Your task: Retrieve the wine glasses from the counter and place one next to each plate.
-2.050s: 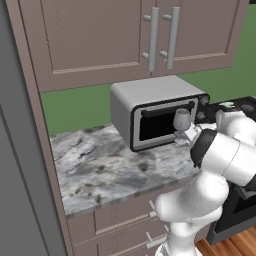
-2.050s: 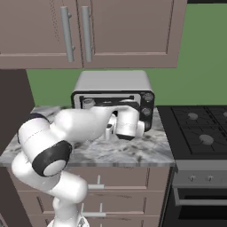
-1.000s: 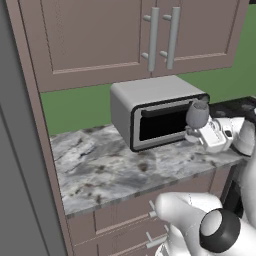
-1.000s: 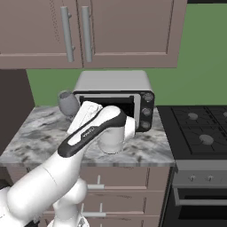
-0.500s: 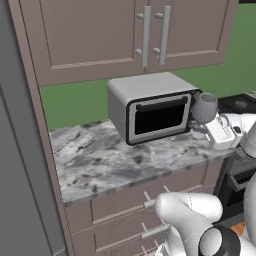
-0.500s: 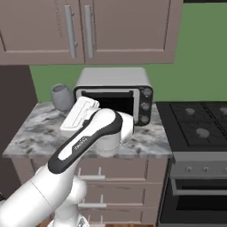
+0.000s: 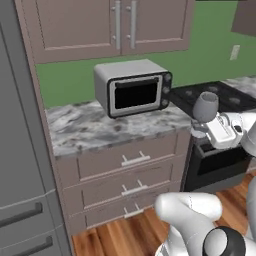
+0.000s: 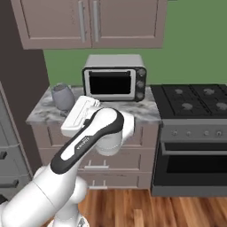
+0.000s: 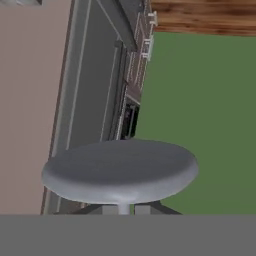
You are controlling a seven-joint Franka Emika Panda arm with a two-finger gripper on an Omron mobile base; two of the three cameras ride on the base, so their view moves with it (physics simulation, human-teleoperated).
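The end effector [image 7: 202, 129] is grasping a grey wine glass [image 7: 205, 106] by its stem and carrying it upright in the air, off the right end of the marbled tabletop [image 7: 100, 129] and in front of the black stove [image 7: 220, 97]. In the right base view, the glass's bowl [image 8: 63, 96] is standing above the white hand. Farther back, a silver toaster oven [image 7: 132, 88] is sitting on the tabletop beneath the mauve wall cabinets [image 7: 107, 26].
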